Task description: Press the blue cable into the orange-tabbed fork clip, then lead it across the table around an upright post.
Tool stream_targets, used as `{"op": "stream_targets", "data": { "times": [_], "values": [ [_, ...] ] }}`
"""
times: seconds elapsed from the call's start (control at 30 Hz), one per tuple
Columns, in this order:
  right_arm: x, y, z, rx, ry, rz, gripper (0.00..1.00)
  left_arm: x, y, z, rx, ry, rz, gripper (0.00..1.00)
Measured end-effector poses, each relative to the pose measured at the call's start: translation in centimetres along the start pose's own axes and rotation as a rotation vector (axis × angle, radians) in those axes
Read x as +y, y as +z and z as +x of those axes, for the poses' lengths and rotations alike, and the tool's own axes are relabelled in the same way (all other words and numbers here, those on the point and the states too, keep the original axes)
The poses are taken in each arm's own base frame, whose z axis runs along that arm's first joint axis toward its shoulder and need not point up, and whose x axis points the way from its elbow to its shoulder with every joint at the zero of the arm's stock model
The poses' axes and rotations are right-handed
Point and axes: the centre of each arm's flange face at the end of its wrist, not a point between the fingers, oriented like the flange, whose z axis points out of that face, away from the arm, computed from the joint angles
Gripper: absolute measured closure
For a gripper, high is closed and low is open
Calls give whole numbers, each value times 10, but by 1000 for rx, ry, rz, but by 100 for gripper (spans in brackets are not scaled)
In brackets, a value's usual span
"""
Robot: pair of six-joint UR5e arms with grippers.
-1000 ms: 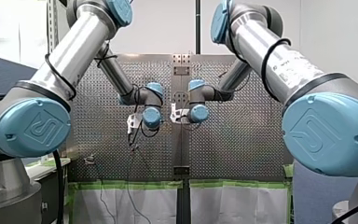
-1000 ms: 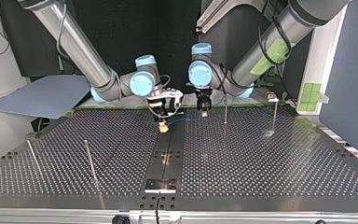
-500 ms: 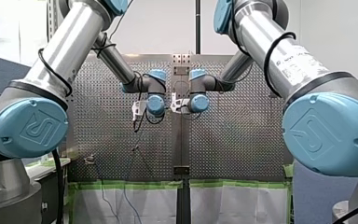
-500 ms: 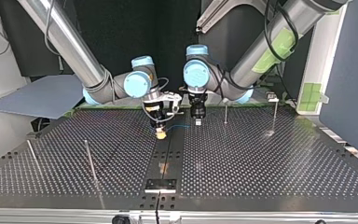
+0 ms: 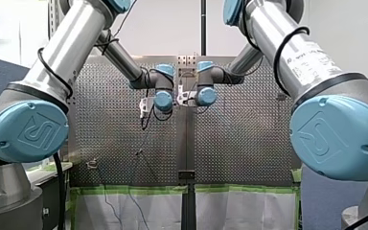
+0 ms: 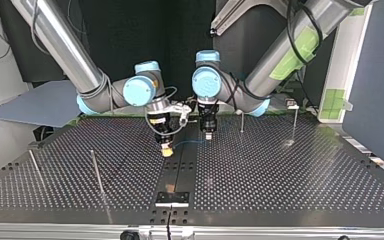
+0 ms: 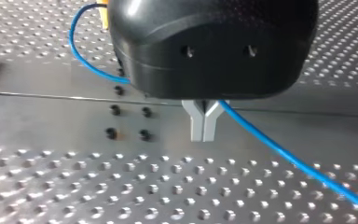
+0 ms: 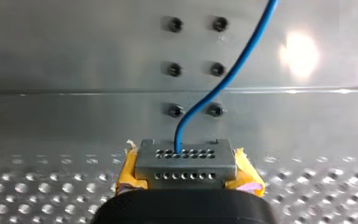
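Running sideways over the bench (image 6: 280,190), the blue cable (image 7: 279,149) is clamped in the left claw (image 7: 204,133) and the right claw (image 6: 167,150).

The left end effector (image 6: 208,134) and right end effector (image 6: 166,150) hang close together above the counter's (image 6: 280,190) middle, with the blue cable (image 6: 187,143) strung across the narrow gap between them. In the top view, thin posts (image 6: 96,172) stand at the left and other posts (image 6: 241,121) at the far right, with open passage between.
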Motion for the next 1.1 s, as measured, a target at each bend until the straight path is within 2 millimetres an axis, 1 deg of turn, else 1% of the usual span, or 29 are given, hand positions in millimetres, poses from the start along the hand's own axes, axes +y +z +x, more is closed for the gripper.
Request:
{"op": "stream_targets", "data": {
  "times": [0.23,0.43,0.63,0.73,0.9,1.1],
  "values": [
    [5,-4,26,33,8,-14,100,2,-4,-21,-28,-30,1,100],
    [7,-7,42,51,11,-23,100,3,-7,-39,-56,-48,-1,100],
    [8,-11,57,63,12,-28,100,0,-5,-59,-78,-60,-19,100],
    [9,-13,62,63,12,-31,100,-2,-4,-66,-87,-66,-25,100],
    [13,-15,72,71,14,-36,100,-5,-4,-73,-97,-72,-28,100],
    [18,-19,91,96,20,-45,100,-13,-4,-86,-114,-77,-19,100]
  ]
}}
